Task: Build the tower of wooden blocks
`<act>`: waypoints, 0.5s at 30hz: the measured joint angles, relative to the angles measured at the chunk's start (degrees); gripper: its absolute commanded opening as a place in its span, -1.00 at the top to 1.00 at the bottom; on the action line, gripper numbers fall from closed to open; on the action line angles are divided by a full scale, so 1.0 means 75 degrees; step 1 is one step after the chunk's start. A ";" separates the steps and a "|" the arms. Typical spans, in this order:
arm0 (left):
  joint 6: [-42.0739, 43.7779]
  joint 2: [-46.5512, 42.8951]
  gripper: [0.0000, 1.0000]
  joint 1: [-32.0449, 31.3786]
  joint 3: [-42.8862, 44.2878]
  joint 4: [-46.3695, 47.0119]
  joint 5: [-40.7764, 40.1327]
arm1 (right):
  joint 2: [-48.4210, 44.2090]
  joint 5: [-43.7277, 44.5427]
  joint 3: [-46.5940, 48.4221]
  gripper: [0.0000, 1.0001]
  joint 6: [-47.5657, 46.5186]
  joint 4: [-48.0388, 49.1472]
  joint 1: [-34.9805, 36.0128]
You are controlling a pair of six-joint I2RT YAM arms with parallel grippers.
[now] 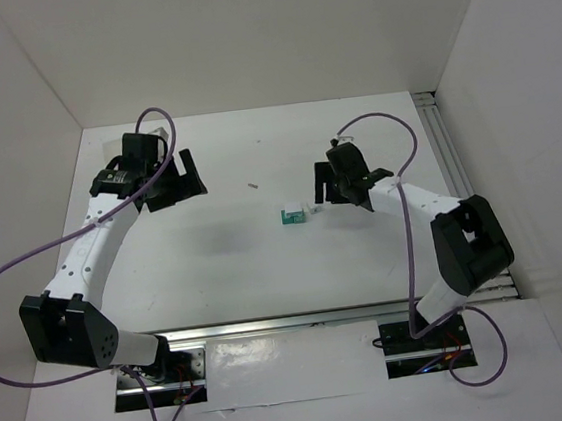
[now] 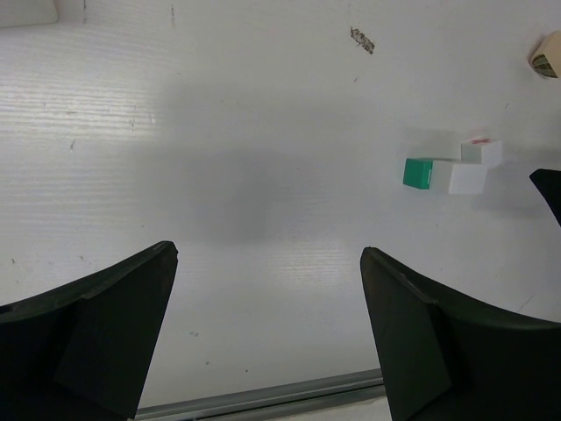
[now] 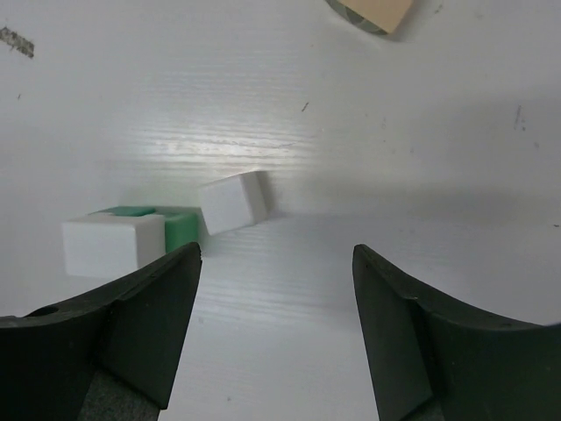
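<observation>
step: later pick, one white block stacked on teal
blocks: teal cube [image 3: 180,226] beside white cube [image 3: 232,202] on tabletop [image 1: 217,267]; tan cylinder [image 3: 372,10] apart
left end effector [image 2: 267,254]: wide, empty
right end effector [image 3: 276,254]: wide, empty
next: probably lower right squarely over one cube

The left arm [image 1: 90,256] rises from its base at the near edge of the counter [image 1: 239,285], toward the near left corner. It slants up the left side toward the far left corner. Its wrist turns inward, so the left jaws face the counter's middle. They stand wide apart, gripping nothing, above the surface.

The right arm [image 1: 431,205] starts at the near edge on the right and folds at an elbow close to the right edge. Its forearm runs back inward toward the middle. The right jaws are also spread wide and bare, hanging low over the counter's centre.
</observation>
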 measured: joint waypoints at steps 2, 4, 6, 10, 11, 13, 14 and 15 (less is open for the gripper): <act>0.0000 0.0000 -0.98 0.0000 0.0000 0.0000 -0.0015 | 0.0143 -0.0152 0.0140 -0.54 -0.0055 -0.0026 0.0000; 0.0000 0.0000 -0.98 0.0000 -0.0003 0.0000 -0.0017 | 0.0373 -0.0329 0.0286 -0.54 -0.0119 -0.0055 0.0000; 0.0000 0.0000 -0.98 0.0000 0.0000 0.0000 -0.0020 | 0.0638 -0.0446 0.0425 -0.54 -0.0169 -0.0073 0.0000; 0.0000 0.0000 -0.98 0.0000 0.0000 -0.0003 -0.0023 | 0.1139 -0.0600 0.0603 -0.54 -0.0251 -0.0169 0.0012; 0.0000 0.0000 -0.98 0.0000 -0.0003 -0.0003 -0.0026 | 0.1195 -0.0632 0.0606 -0.54 -0.0259 -0.0213 0.0020; 0.0000 0.0000 -0.98 0.0000 0.0000 -0.0003 -0.0026 | 0.1276 -0.0697 0.0606 -0.54 -0.0289 -0.0265 0.0041; 0.0000 0.0003 -0.98 0.0000 0.0000 0.0000 -0.0029 | 0.1297 -0.0714 0.0606 -0.54 -0.0309 -0.0268 0.0055; 0.0000 0.0009 -0.98 0.0000 0.0000 0.0000 -0.0029 | 0.1311 -0.0731 0.0609 -0.54 -0.0318 -0.0268 0.0064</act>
